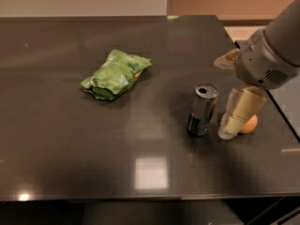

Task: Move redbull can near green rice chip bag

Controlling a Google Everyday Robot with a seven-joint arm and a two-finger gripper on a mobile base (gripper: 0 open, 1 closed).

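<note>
The redbull can [203, 109] stands upright on the dark table [70, 149], right of centre, silver with a dark blue band low down and a pull-tab top. The green rice chip bag [115, 74] lies crumpled to the can's upper left, well apart from it. My gripper [231, 125] hangs from the arm at the right, its cream fingers [243, 109] pointing down just right of the can, close to it but with a small gap. The gripper holds nothing that I can see.
A round orange fruit [248, 124] lies right behind the gripper's fingers, partly hidden by them. The table's right edge [281, 111] runs close behind the arm. A bright light reflection [151, 172] shows on the table's front part.
</note>
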